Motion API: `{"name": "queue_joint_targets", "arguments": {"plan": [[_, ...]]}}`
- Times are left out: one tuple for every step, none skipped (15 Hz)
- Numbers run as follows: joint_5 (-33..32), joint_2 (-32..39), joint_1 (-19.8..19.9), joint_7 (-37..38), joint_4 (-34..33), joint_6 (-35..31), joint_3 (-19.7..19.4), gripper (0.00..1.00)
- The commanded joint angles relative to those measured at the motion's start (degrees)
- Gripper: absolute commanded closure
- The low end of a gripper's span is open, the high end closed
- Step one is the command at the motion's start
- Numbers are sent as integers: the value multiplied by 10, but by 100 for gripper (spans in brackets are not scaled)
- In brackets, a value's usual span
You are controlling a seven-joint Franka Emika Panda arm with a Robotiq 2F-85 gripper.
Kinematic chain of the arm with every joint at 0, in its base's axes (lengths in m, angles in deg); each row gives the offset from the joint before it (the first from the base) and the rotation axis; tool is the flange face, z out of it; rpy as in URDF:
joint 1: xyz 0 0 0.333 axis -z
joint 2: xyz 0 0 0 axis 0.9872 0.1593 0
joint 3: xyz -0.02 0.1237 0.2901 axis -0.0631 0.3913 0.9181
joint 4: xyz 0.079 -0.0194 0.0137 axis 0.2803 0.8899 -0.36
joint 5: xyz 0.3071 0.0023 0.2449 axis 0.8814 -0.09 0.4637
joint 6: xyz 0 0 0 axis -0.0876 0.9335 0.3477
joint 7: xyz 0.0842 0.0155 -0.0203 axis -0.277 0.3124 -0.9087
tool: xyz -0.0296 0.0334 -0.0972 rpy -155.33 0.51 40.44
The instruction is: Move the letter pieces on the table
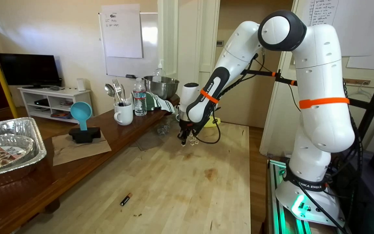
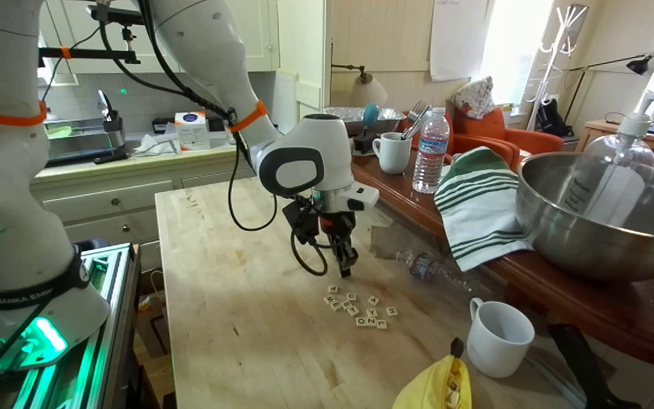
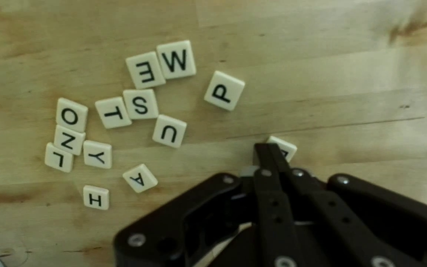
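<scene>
Closest to the wrist camera, the pincer [image 3: 267,146] is narrow, its two fingers close together. Beneath it spreads the pale wooden bench [image 1: 174,195], cut off by the lower edge in both exterior views. Well apart from the pincer, in an exterior view, are a yellow pouch [image 2: 429,387], also cut off, and a white mug [image 2: 497,346]. Twelve letter tiles [image 3: 140,104] lie left of the pincer in the wrist view. One more tile [image 3: 288,147] is half hidden by the fingertips; its letter is hard to make out, and whether the pincer touches it cannot be told.
</scene>
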Motion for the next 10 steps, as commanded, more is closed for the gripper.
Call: {"name": "queue_joint_targets", "arguments": {"plan": [[-44,12,-64,143,-5,54,-38,100],[-50,13,-75,173,-8,71,-40,100],[-54,12,-82,197,-9,84,-39,100],[-54,11,-85,215,-9,96,-34,100],[-47,9,-83,218,-9,102,-23,100],[-43,7,-84,227,-10,112,-18,100],[-40,6,-84,235,-10,117,-13,100],[-36,5,-85,246,-10,126,-9,100],[-34,4,-88,268,-13,137,-8,100],[-29,5,-89,289,-14,145,-6,100]]}}
